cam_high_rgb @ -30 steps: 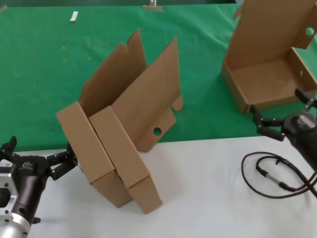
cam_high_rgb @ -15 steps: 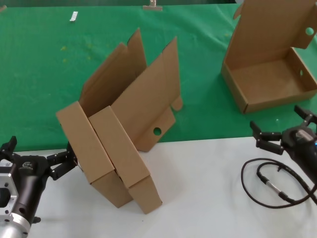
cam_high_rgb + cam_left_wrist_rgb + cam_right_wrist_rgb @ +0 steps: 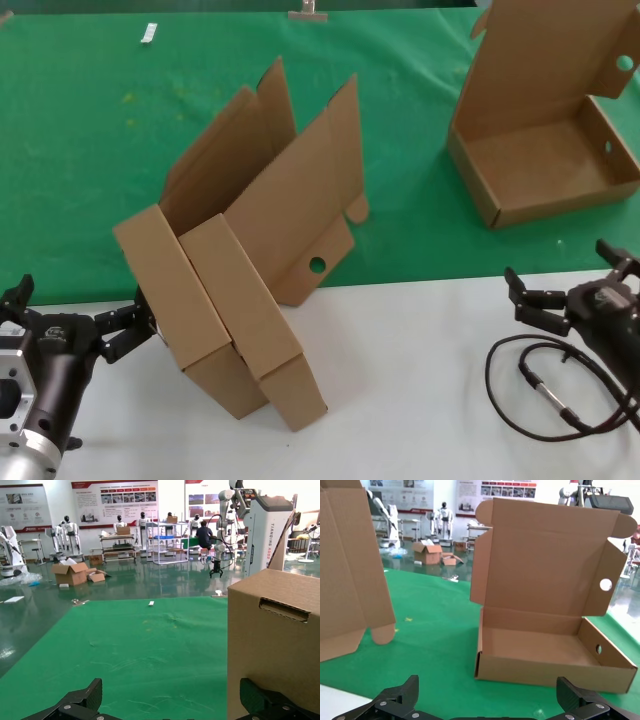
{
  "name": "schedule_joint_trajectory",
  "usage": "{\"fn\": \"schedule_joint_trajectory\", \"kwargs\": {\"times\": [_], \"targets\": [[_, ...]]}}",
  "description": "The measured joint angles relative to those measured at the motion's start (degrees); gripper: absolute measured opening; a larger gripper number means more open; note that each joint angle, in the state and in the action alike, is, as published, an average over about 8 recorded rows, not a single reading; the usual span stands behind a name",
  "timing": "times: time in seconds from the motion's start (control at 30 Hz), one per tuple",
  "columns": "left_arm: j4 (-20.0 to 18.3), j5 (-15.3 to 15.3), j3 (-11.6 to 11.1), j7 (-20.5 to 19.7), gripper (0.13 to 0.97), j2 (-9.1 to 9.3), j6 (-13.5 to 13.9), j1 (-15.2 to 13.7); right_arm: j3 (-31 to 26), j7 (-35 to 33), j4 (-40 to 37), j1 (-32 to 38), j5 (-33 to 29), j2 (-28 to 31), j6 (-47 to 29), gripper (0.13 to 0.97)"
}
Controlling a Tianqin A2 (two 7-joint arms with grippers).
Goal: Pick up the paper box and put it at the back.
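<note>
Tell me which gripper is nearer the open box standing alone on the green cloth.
Right. The right gripper hovers open just in front of that box; the left gripper is far across, beside the two nested boxes.

My head camera looked forward and down over the bench [image 3: 400,400] and the green cloth [image 3: 90,180], taking in both my arms. My left wrist camera sat low, facing out level across the cloth toward the hall, very near a leaning paper box [image 3: 272,645] beside my left gripper [image 3: 170,710]. My right wrist camera, also low and level, faced the open paper box [image 3: 552,630] on the cloth, which my head view [image 3: 545,150] shared
</note>
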Motion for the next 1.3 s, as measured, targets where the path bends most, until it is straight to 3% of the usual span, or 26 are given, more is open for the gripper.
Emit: {"fn": "schedule_joint_trajectory", "kwargs": {"times": [1.3], "targets": [[0.0, 0.0, 0.0, 0.0, 0.966, 0.00, 0.0, 0.0, -10.4, 22.7, 30.4, -20.1, -8.3, -0.1, 25.7, 0.966]]}}
